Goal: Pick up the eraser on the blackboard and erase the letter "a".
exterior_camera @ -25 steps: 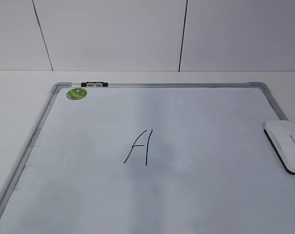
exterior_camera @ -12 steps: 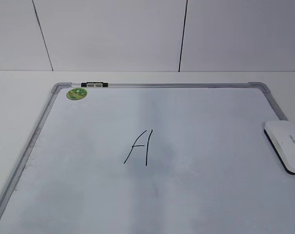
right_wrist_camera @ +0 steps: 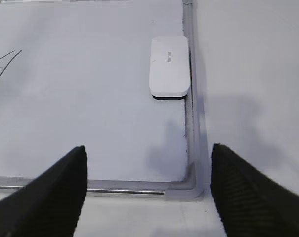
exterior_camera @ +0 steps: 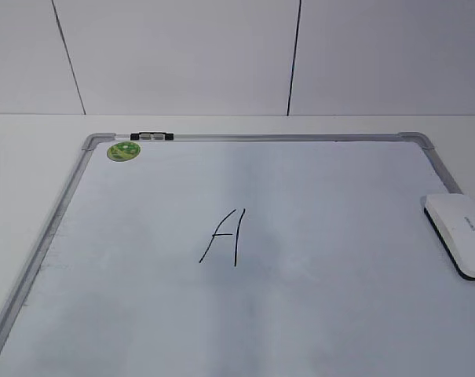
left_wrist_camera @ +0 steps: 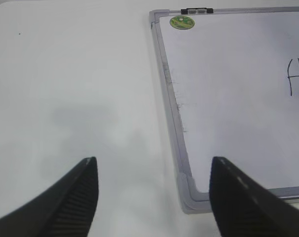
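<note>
Flat on the desk (exterior_camera: 33, 149), filling most of it: the blackboard (exterior_camera: 323, 330), really a white wipe-off surface in a silver-grey frame with rounded corner caps. Sitting right up against the right frame rail, about halfway down that edge: the eraser (right_wrist_camera: 169, 65), white, long side parallel to the rail, thin dark underside just visible at its near end. Roughly mid-board, well apart from the eraser: a black handwritten "A" (exterior_camera: 224, 236), looks more like a capital than a lowercase one tbh. Up in the far-left corner, a round green sticker (exterior_camera: 123, 151), with a small black clip (exterior_camera: 152, 136) on the top rail just beside it. Loads of bare board between letter and eraser. Left gripper (left_wrist_camera: 153, 165) spread wide, holding nothing, hanging over the bare desk near the board's near-left corner cap. Right gripper (right_wrist_camera: 148, 150) also spread wide and empty, above the near-right corner, eraser straight ahead between the fingers' line of sight, not touching. Bare desk strip to the right of the frame.
</note>
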Controlling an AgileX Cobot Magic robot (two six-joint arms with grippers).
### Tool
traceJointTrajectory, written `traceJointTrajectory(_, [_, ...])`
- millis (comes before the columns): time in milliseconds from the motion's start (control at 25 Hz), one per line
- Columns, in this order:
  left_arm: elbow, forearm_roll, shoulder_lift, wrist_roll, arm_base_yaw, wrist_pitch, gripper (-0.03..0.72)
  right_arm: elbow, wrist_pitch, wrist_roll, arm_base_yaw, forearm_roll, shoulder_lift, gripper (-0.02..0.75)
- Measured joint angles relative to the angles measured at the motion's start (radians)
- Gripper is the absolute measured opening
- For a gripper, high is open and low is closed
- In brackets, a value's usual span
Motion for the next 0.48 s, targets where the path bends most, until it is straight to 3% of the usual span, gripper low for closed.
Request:
traceJointTrajectory(280, [0.0,0.0,0.0,0.0,0.085,0.0,0.507,0.0,0.0,0.0,-0.027,0.0,0.0,0.592])
traceJointTrajectory(480, [0.0,0.0,0.0,0.0,0.091,0.0,0.505,0.0,0.0,0.0,-0.027,0.0,0.0,0.592])
